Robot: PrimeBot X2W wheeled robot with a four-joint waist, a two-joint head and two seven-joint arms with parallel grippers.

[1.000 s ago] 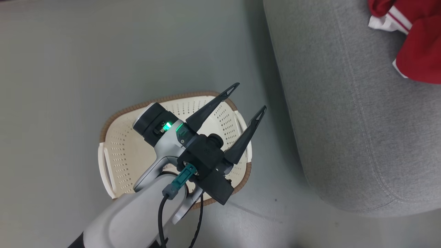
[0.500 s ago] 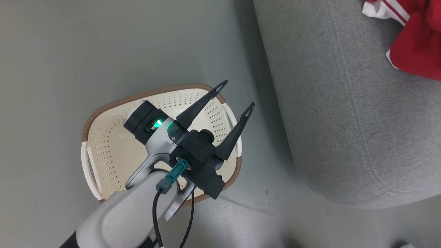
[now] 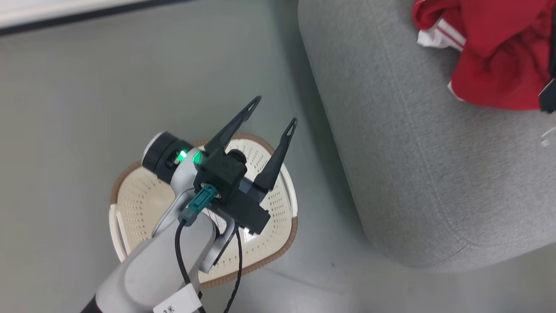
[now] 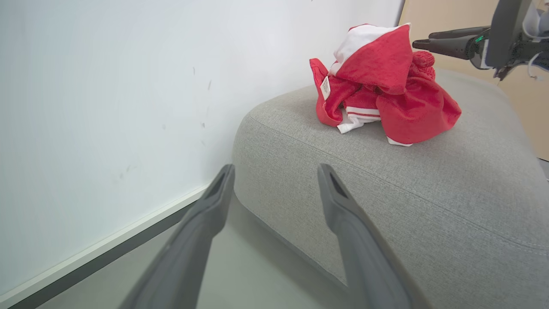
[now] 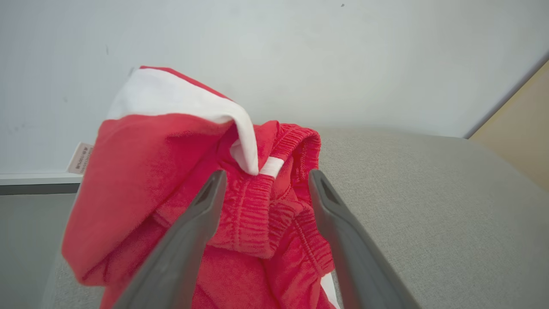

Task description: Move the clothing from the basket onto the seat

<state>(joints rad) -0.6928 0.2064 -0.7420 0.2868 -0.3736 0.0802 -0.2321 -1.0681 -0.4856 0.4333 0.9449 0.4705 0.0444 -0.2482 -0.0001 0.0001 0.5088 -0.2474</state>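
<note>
Red fabric with white trim: the clothing (image 3: 491,65), one crumpled heap, lies on top of the seat (image 3: 412,174), towards the end far from the basket (image 3: 139,204) and wholly on the grey upholstery. An elastic waistband (image 5: 257,206) and a sewn-in label (image 5: 79,156) are visible. No numerals can be made out, and whether the heap holds one garment or two cannot be told. It has no clear long axis: a rounded mound.

Basket: on the floor (image 3: 87,108) just beside the seat's rounded end, not touching it. No red shows in the part not hidden by the left arm (image 3: 147,269).

Left claw (image 3: 276,110): fingers spread, holding nothing. It hangs over the basket, off the seat, pointing towards the seat's near edge, well apart from the clothing.

Right claw (image 5: 266,174): fingers spread, nothing pinched between them. It is over the seat, just beside the heap, tips aimed at the waistband. Contact with the cloth cannot be told.

Judgement: the right arm is by far the nearer to the clothing, which lies straight ahead of its tips. With the heap on the seat, the transfer looks still to be done.
</note>
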